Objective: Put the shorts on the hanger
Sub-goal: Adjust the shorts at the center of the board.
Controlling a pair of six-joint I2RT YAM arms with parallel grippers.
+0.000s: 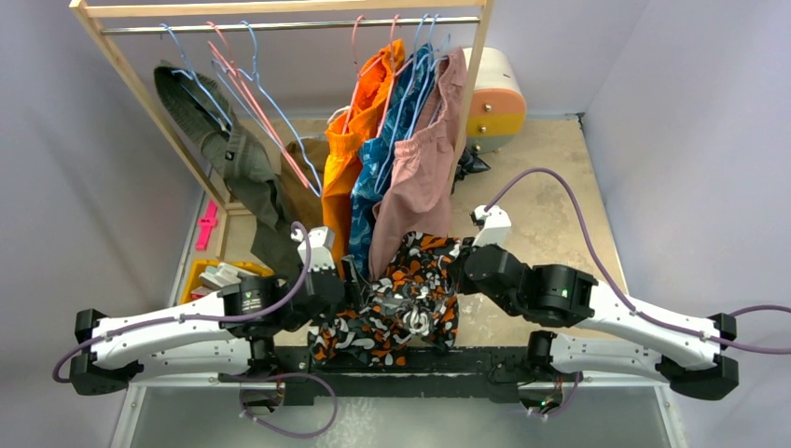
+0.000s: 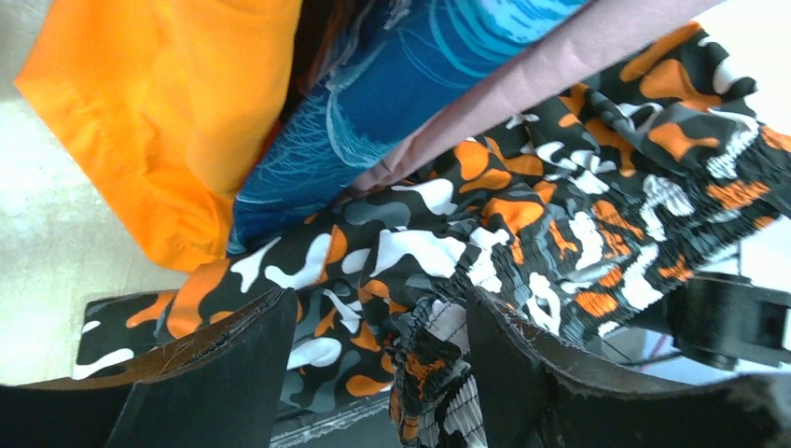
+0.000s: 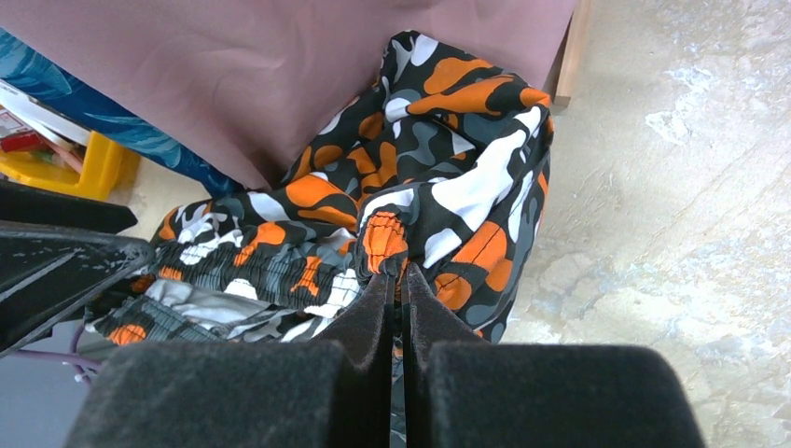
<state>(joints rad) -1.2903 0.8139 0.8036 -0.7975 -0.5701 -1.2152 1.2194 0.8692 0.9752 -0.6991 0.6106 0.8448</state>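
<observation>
My right gripper (image 3: 396,278) is pressed together on a puckered fold of the soft camouflage shorts (image 3: 448,177), which are blotched orange, black, grey and white. My left gripper (image 2: 378,313) stands apart. Its matte black fingers (image 2: 233,373) flank a ruched, elastic-gathered strip of the same cloth, which hangs between them with a gap on the left side only.

From above, the shorts sit bunched in a crumpled heap at the middle of the near edge of the mottled beige worktop (image 1: 560,187), slung between my two wrists. Their folds hide whatever lies beneath. To the right of the heap the worktop is open out to its right edge. At the left edge a yellow plastic bin (image 1: 198,273) sits close to my left arm.

Just beyond the heap hang the smooth dusty-pink shorts (image 1: 420,168), a blue printed garment (image 1: 378,163) and the plain orange shorts (image 1: 359,121). Their hems crowd the camouflage cloth, and I cannot tell whether they touch it.

They hang from the metal rail (image 1: 289,26) of a pale wooden rack (image 1: 140,98) at the far left. Further left on the rail a thin light-blue wire hanger (image 1: 280,123) tilts bare among others like it and some pink-red ones, beside a limp olive garment (image 1: 233,159). The hanger hooks are too fine to separate.
</observation>
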